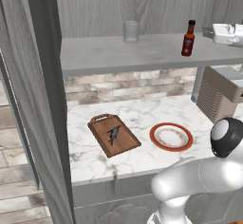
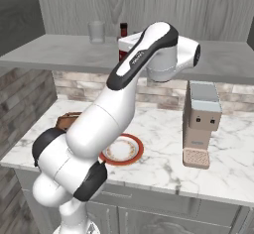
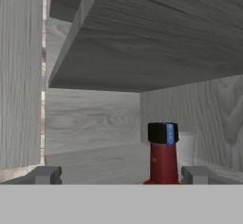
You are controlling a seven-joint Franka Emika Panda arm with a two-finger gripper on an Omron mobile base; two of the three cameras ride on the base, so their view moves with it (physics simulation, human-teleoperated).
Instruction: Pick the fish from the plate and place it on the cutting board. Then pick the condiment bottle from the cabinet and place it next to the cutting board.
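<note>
In the left base view, the fish lies on the cutting board, which sits on the marbled counter toward its left edge, with the plate beside it to the right, bare. The first half of the task looks done. The condiment bottle stands upright on the cabinet shelf, near the middle of the shelf's length and close to its front edge, and the gripper reaches in from the right, level with the bottle and just beside it. A clear glass stands well to the left, toward the back of the shelf.

In the right base view, the arm covers most of the bottle; only its cap and neck show above the forearm, with the glass to its left. A coffee machine stands on the counter under the shelf, clear of the arm.

In the hand view, the bottle sits low and right of centre, and the two fingertips stand wide apart with the bottle between them. The bottle is much closer to the right finger. The main risk, then, is that the advancing right finger clips the bottle and tips it or pushes it toward the glass behind it. A slim neck also invites a slipping grip if the jaws close too high.
</note>
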